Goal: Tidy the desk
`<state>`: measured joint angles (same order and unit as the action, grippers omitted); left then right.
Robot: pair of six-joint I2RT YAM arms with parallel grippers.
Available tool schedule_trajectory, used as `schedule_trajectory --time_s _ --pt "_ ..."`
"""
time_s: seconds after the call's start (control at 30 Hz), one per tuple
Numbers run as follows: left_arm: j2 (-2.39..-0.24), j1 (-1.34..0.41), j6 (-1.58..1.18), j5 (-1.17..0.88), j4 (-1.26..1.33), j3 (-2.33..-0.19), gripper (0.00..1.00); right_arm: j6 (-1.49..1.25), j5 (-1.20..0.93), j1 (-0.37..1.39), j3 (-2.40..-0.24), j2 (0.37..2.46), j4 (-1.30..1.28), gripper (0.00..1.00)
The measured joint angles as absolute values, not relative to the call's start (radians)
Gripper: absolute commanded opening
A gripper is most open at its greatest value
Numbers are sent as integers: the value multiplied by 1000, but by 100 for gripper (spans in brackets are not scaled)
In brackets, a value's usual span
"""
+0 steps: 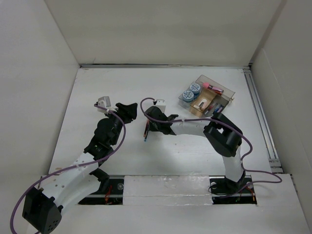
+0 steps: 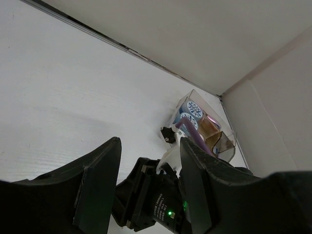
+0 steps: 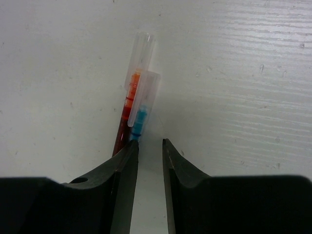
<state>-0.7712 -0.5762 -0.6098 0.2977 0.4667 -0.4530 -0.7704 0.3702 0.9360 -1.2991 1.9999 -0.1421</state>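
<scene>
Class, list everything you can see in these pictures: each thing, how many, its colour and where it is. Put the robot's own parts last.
desk: one, white, under everything.
metal rail: one, silver, along the desk's right edge.
tray: one, clear, far right on the desk.
round items: two, blue and white, in the tray's left end.
pink item: one, in the tray's far side, too small to identify.
pens: two, one orange and one blue, side by side on the desk.
left gripper: one, black, open, empty.
right gripper: one, black, narrowly open beside the pens.
</scene>
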Motion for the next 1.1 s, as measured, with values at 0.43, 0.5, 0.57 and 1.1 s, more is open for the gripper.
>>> schedule_trajectory --time_s 0.43,0.5,0.57,1.1 --pt "-771 -576 -610 293 467 -453 48 -749 346 939 -1308 2004 -145 34" --pt "-770 -576 -610 293 467 -453 48 -749 341 939 -1309 2006 -141 34" --pt "-770 -576 -610 292 467 -453 48 -749 340 939 -1309 2006 -141 34" --pt "-667 -576 -635 376 456 -427 48 -749 312 939 -1346 2039 -131 32"
